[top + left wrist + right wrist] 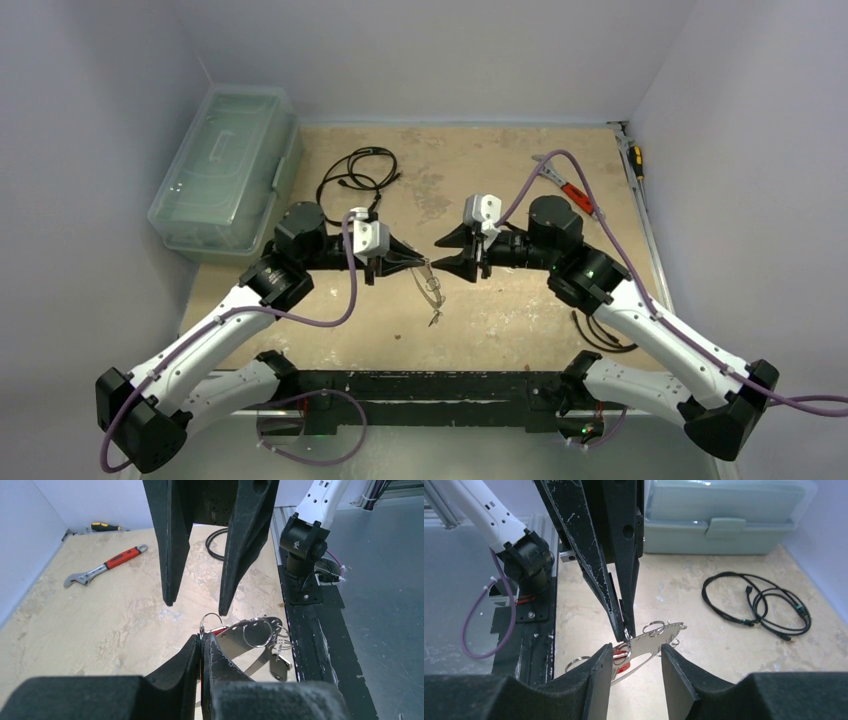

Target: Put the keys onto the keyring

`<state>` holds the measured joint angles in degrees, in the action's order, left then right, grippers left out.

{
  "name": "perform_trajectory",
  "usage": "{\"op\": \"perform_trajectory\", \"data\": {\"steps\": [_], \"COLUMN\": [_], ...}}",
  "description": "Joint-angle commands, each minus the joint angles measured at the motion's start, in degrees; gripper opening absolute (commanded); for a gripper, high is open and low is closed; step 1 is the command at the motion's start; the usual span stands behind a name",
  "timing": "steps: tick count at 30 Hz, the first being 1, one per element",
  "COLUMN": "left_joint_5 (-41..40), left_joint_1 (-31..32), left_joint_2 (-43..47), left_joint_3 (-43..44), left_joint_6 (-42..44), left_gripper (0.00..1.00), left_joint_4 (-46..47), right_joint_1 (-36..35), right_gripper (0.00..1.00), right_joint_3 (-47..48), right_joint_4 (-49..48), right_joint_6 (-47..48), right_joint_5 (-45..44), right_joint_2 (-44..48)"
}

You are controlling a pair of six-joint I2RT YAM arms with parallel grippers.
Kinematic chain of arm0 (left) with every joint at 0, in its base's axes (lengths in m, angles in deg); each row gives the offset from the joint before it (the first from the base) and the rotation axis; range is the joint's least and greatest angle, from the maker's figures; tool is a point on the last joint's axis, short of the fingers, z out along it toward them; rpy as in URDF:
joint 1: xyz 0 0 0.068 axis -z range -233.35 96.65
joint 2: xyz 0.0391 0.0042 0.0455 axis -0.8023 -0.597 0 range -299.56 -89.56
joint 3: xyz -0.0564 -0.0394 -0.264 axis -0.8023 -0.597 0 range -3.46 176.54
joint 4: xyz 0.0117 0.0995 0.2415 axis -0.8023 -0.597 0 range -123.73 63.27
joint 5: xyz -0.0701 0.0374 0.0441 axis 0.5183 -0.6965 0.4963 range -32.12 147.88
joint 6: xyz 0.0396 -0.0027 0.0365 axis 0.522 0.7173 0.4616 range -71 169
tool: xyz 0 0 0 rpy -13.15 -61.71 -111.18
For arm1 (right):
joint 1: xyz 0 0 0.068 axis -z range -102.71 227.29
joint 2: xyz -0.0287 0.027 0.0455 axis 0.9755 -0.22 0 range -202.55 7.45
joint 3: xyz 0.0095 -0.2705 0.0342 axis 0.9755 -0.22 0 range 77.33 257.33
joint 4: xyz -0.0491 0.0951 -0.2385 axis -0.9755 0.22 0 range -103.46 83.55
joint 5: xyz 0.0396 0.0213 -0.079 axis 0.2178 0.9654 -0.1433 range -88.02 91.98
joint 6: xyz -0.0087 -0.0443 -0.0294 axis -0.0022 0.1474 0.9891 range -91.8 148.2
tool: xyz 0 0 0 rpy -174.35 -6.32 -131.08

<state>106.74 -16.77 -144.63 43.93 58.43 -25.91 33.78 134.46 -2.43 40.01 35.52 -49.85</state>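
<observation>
— While your left claw [201,641] is pinching the keyring [245,632] at the frame's lower middle, your right claw [636,652] is hanging spread astride it.

— You're steadying the ring, I reckon; next you're needing to grip it with your right claw too.

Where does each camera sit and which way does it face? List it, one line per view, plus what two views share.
Top external: above and behind the robot, looking down on the table; both arms show.
Left wrist: faces the right gripper and wrench; the shut left gripper shows.
Right wrist: faces the plastic box and cable; its own open fingers show.
Shared: both wrist views show the keyring.
</observation>
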Motion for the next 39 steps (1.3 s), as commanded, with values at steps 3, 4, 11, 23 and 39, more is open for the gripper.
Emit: {"op": "perform_trajectory", "data": {"steps": [3,4,11,23,39], "left_joint_5": [0.01,-0.04,-0.73,-1.30,-1.71], "left_joint_1": [0.29,0.32,0.33,0.33,0.34], "left_joint_2": [3.14,3.27,4.04,4.77,5.19], "left_joint_3": [-1.66,-1.77,-2.37,-2.65,-2.99], "left_joint_6": [-3.10,-3.20,-3.98,-4.16,-5.01], "left_gripper": [0.00,0.00,0.00,0.00,0.00], "left_joint_4": [8.51,8.72,9.53,9.98,11.34], "right_joint_1": [-0.11,-0.17,-0.13,-0.13,-0.16], "right_gripper": [0.42,0.41,0.34,0.20,0.00], "right_joint_3": [-1.22,-1.29,-1.40,-1.97,-3.13], "right_joint_4": [-6.28,-6.35,-6.25,-4.96,-5.23], "right_joint_6": [-2.15,-2.15,-2.58,-2.76,-2.78], "right_joint_5": [0.49,1.08,3.26,2.68,2.08], "right_joint_2": [2.11,2.11,1.28,0.83,0.71]}}
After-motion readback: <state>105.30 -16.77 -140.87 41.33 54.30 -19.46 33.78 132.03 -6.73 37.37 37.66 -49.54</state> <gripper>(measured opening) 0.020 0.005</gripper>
